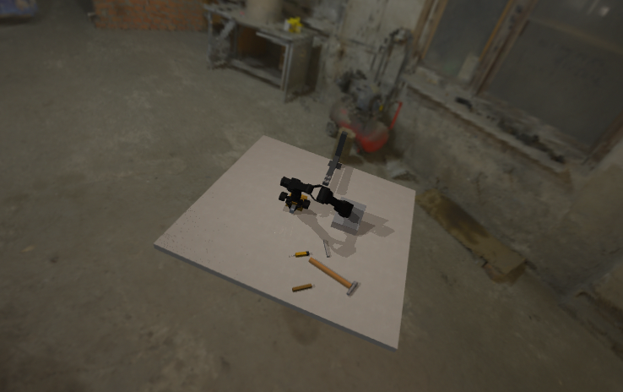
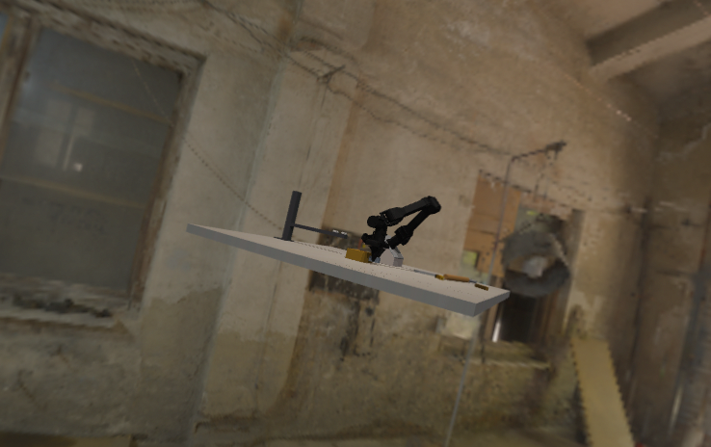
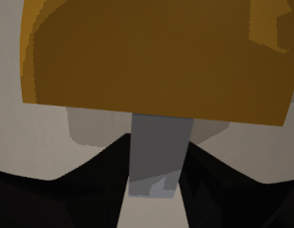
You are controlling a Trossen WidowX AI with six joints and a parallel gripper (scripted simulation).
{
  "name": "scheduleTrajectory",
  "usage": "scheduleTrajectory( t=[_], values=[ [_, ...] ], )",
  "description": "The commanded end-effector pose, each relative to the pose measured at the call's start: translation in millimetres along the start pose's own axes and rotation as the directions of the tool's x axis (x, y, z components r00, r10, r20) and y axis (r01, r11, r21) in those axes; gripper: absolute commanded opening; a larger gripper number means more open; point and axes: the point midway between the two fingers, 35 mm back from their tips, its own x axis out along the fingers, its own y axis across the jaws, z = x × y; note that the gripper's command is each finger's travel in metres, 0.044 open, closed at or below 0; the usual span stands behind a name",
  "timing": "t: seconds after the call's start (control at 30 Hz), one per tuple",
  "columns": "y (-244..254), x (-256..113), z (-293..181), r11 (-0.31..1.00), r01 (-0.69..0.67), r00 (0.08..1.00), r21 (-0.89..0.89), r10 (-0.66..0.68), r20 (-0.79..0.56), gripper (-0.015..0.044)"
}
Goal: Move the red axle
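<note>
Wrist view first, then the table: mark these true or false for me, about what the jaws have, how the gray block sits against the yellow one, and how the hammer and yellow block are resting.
1. The jaws are shut on the gray block. True.
2. The jaws are gripping the hammer. False: the hammer lies away from them.
3. In the wrist view, the gray block meets the edge of the yellow block. True.
4. The hammer stands upright on its head. False: it lies flat on the table.
5. The yellow block is on the table. True.
</note>
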Motion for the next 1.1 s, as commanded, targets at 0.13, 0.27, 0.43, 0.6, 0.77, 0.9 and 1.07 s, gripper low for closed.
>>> scheduleTrajectory(
  t=[0.13,0.27,0.43,0.6,0.77,0.9,1.07],
  values=[
    [0.4,-0.5,4.6,1.0,-0.003,1.0,-0.005,0.003,0.003,0.0],
    [0.4,-0.5,4.6,1.0,-0.003,1.0,-0.005,0.003,0.003,0.0],
    [0.5,-0.5,3.6,1.0,-0.003,1.0,-0.005,0.003,0.003,0.0],
    [2.1,-0.5,-16.3,1.0,-0.003,1.0,-0.005,0.003,0.004,0.0],
    [2.1,-0.8,-50.7,1.0,-0.003,1.0,-0.005,0.003,0.001,0.0],
    [1.0,0.1,-54.6,1.0,-0.003,1.0,-0.005,0.003,0.0,0.0],
    [1.4,-3.7,-54.2,1.0,-0.003,1.0,-0.005,0.003,0.001,0.0]
  ],
)
